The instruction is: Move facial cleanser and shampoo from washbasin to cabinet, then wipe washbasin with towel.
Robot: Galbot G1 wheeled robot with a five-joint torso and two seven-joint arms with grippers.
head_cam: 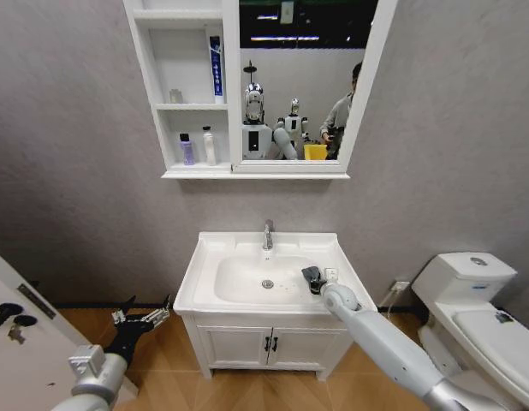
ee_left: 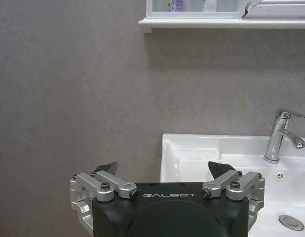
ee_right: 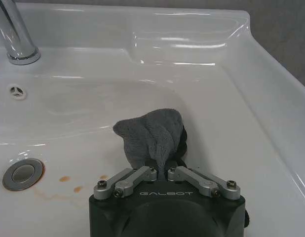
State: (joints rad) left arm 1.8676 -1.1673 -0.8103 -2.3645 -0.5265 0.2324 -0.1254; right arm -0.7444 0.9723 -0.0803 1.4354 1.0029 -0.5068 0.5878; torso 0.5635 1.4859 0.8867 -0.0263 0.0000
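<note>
Pinching between right gripper [ee_right: 165,170] fingers [ee_right: 130,177]: towel [ee_right: 150,133].

The washbasin [head_cam: 215,257] is a white rectangular ceramic thing w/ a rounded bowl, chrome tap [head_cam: 268,235] at the back and a chrome drain [head_cam: 267,283] in the centre; a few small orange-brown spots [ee_right: 65,178] sit on the bowl just beside the drain. The towel [ee_right: 150,133] is a small dark grey cloth, bunched up and lying against the bowl's right slope, pinched by the right gripper [ee_right: 164,170]. The cabinet [head_cam: 196,90] is white, wall-mounted above the basin, w/ open shelves on its left side & a white-framed mirror [head_cam: 303,77] on the right. Lower shelf has a purple bottle [head_cam: 187,149] and a white bottle [head_cam: 209,145] standing upright near each other; the shelf above has a tall blue-and-white tube [head_cam: 215,68] upright.
</note>
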